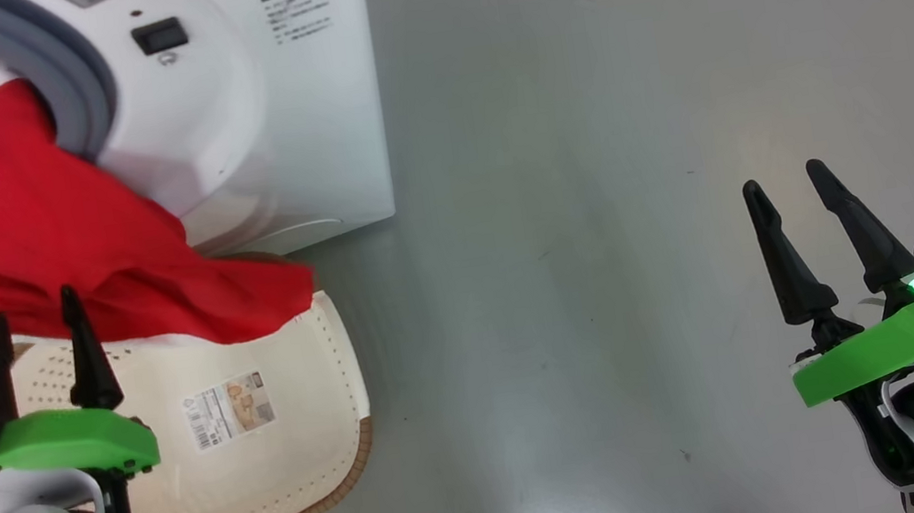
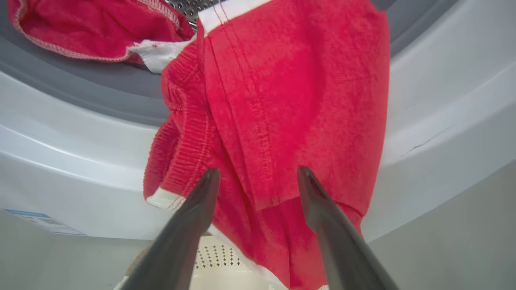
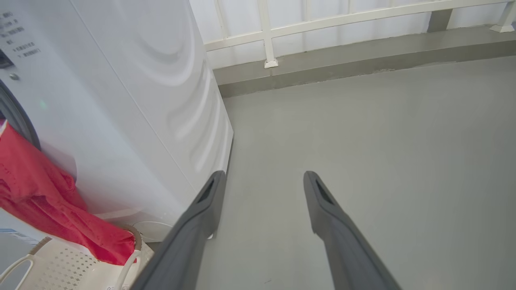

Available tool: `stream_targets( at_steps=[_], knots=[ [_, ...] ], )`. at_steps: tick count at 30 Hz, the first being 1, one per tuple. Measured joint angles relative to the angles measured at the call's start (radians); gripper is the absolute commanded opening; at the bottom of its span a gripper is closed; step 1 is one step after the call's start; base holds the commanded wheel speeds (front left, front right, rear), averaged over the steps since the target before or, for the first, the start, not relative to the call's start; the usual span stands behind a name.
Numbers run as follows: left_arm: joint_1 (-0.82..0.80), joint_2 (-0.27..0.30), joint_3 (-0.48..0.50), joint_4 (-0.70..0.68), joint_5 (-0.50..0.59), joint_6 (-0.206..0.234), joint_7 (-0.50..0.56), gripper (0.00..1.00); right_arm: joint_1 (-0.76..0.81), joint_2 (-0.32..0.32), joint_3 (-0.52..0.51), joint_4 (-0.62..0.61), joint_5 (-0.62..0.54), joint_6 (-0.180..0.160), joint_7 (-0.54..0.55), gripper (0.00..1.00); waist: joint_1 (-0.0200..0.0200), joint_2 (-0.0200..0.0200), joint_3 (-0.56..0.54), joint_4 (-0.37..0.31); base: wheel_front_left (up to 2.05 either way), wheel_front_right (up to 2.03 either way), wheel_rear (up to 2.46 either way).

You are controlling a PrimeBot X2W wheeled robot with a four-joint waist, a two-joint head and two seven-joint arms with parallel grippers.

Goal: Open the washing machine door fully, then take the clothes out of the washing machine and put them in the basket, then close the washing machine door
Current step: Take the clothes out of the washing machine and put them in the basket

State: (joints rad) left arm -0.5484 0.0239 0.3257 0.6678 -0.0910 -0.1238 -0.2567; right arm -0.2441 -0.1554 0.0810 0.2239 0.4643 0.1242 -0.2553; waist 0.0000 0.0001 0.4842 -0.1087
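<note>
A red garment of the clothes hangs out of the washing machine over its grey rubber ring, its lower end resting on the far rim of the cream basket. More red clothes lie inside the drum. My left gripper is open just in front of the hanging garment, fingers spread and holding nothing. Far to the right my right gripper stands open over bare floor. The washing machine door is out of view.
The basket sits on the grey floor right against the machine's front. Open floor stretches to the right of the machine. A white railing on a low kerb runs along the back.
</note>
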Motion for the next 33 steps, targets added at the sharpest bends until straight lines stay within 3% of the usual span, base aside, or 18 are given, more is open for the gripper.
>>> stream_targets(
  at_steps=[12, 27, 33],
  knots=[
    [0.145, 0.000, -0.093, -0.248, -0.054, 0.019, 0.000, 1.00, 0.020, -0.025, -0.001, -0.001, -0.005, 0.000, 0.000, 1.00, 0.0000, 0.0000, -0.034, 0.042, 0.00, 0.00, 0.00],
    [0.368, 0.002, -0.235, -0.501, -0.153, 0.125, 0.000, 1.00, 0.038, -0.037, -0.002, 0.000, -0.007, 0.000, 0.000, 1.00, 0.0000, 0.0000, -0.064, 0.076, 0.00, 0.00, 0.00],
    [0.391, 0.004, -0.254, -0.541, -0.158, 0.146, 0.000, 1.00, 0.038, -0.039, -0.002, -0.001, -0.007, 0.000, 0.000, 1.00, 0.0000, 0.0000, -0.059, 0.078, 0.00, 0.00, 0.00]
  ],
)
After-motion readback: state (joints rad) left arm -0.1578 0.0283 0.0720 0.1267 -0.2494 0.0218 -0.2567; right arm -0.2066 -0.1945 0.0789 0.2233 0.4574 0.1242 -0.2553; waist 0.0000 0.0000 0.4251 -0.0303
